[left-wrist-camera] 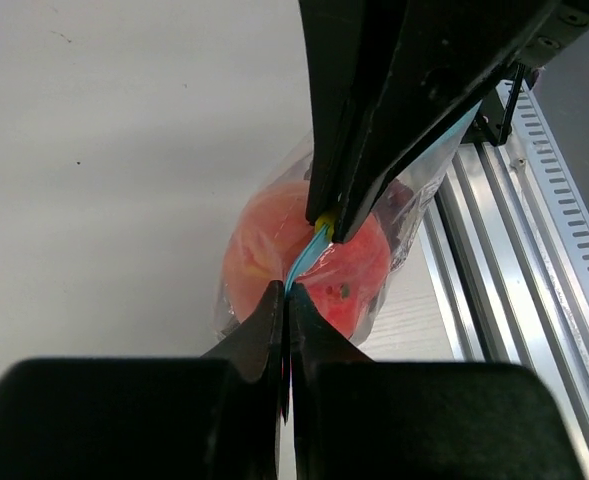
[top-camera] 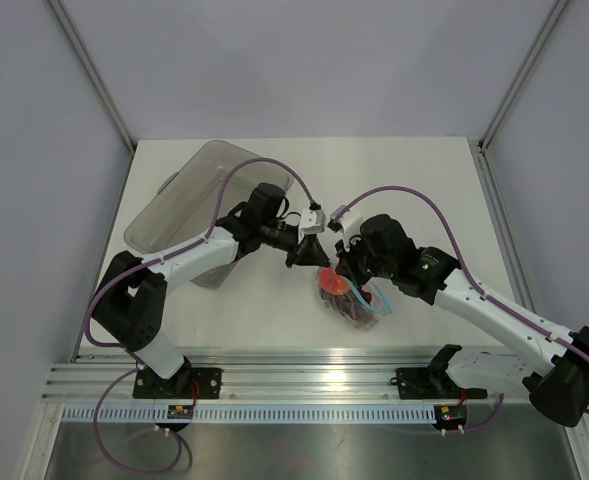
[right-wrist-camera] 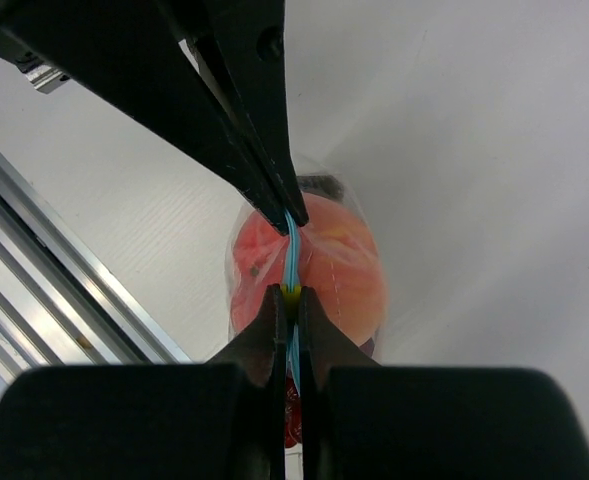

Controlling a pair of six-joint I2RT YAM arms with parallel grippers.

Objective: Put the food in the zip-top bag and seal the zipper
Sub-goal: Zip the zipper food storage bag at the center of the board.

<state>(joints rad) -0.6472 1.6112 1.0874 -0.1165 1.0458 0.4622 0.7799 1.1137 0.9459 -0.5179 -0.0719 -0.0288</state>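
The round orange-red peach (left-wrist-camera: 259, 260) and dark purple grapes (top-camera: 360, 308) are already inside the small clear zip-top bag (top-camera: 342, 296), over the white counter (top-camera: 394, 180). The left hand (left-wrist-camera: 285, 295) and the right hand (right-wrist-camera: 291, 292) each pinch its blue-teal zipper (right-wrist-camera: 291, 250). It seems only the sealing is left.

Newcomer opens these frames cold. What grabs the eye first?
In the middle of the table, the left gripper and right gripper meet nearly tip to tip, both pinched shut on the blue zipper of a clear bag. A bright orange-red peach glows through the plastic right beneath them. A grey see-through tray sits at the far left.
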